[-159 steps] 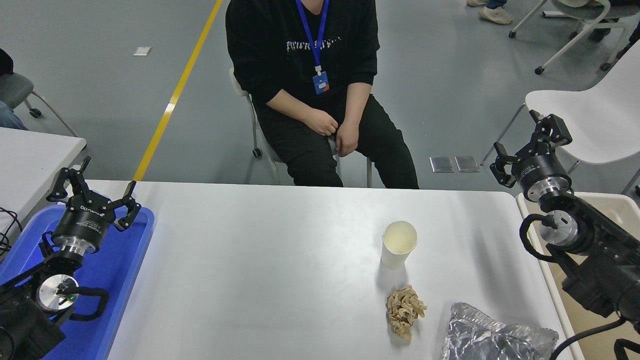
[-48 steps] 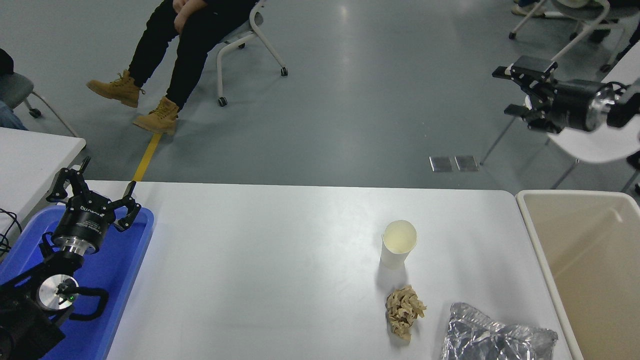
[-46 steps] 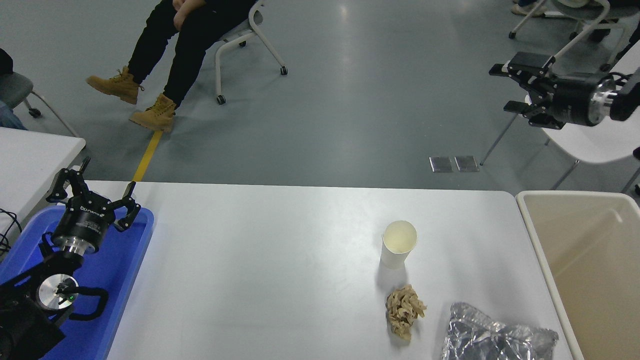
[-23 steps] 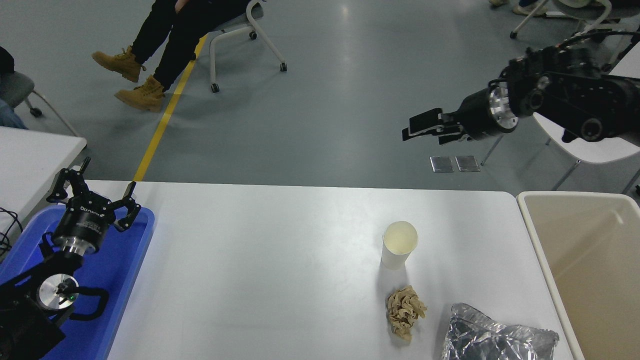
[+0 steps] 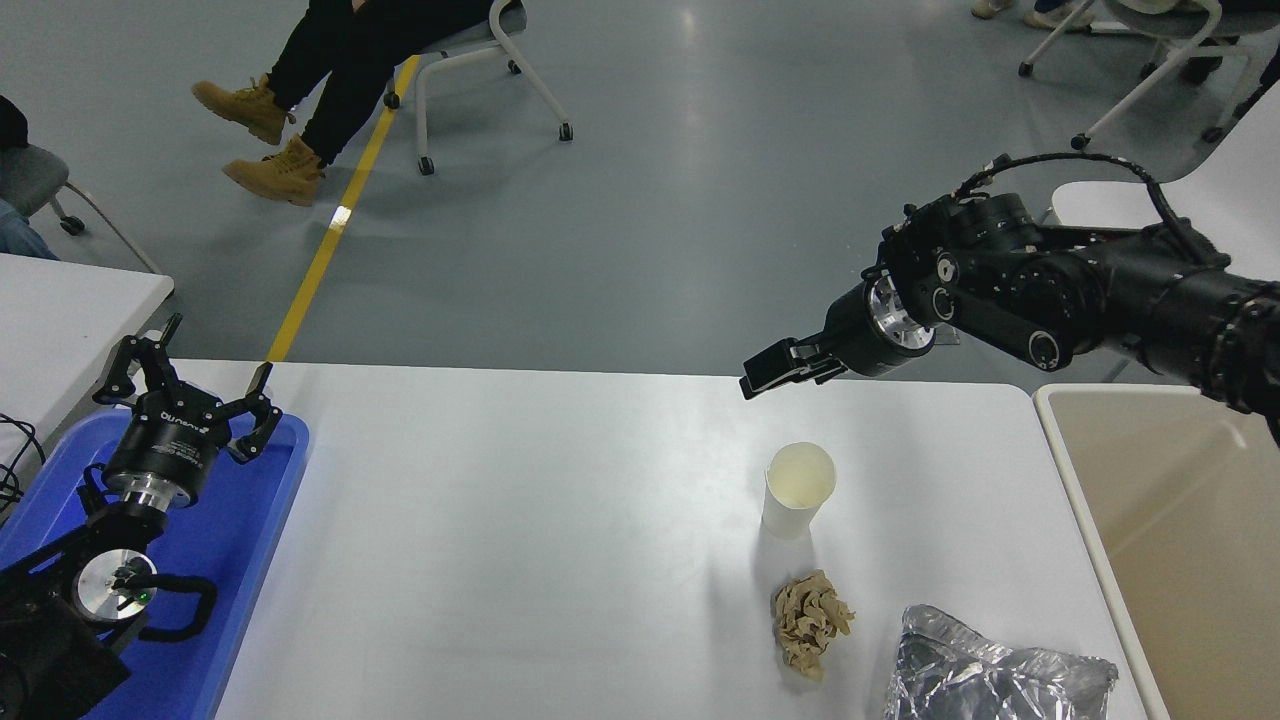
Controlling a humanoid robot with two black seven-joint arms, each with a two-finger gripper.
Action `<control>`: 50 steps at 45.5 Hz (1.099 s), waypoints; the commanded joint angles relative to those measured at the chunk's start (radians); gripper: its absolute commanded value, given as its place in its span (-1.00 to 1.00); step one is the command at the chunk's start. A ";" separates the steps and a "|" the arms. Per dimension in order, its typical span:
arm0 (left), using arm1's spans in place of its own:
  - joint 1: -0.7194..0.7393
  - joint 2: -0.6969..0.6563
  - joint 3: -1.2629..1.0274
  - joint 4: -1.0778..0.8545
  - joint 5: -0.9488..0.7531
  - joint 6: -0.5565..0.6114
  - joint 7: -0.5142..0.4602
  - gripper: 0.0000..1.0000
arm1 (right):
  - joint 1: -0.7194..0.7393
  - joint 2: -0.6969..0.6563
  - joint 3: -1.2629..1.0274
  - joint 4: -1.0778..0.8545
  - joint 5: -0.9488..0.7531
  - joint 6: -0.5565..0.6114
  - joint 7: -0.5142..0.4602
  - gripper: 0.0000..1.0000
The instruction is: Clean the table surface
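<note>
The matte white table surface [image 5: 500, 560] is filling the view, carrying a smooth paper cup [image 5: 797, 488], a crinkled tan paper wad [image 5: 808, 620] and crumpled silver foil [image 5: 990, 675]. The right claw [image 5: 765, 378] is hovering above the far edge; whether it is parted I cannot tell. The left claw [image 5: 185, 385] is sitting spread wide over a glossy blue tray [image 5: 250, 530]. Beyond, grey floor is showing.

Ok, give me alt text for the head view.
The right gripper reaches in above the table surface, beyond an upright paper cup, a crumpled napkin and foil. The left gripper sits over a blue tray.
</note>
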 commanded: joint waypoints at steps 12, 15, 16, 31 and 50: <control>0.000 -0.001 0.001 0.000 -0.001 0.000 0.000 1.00 | -0.093 0.014 -0.026 -0.068 -0.005 -0.034 0.000 0.97; 0.000 0.000 0.001 0.000 -0.001 0.000 0.000 1.00 | -0.111 0.013 -0.027 -0.091 -0.005 -0.051 0.000 0.97; 0.000 0.000 0.001 0.000 -0.001 0.000 0.000 1.00 | -0.121 0.013 -0.027 -0.100 -0.005 -0.056 0.000 0.97; 0.000 -0.001 0.001 0.000 -0.001 0.000 0.000 1.00 | -0.194 0.015 -0.042 -0.136 -0.005 -0.093 0.002 0.97; 0.000 -0.001 0.001 0.000 -0.001 0.000 0.000 1.00 | -0.239 0.015 -0.041 -0.140 -0.005 -0.154 0.002 0.97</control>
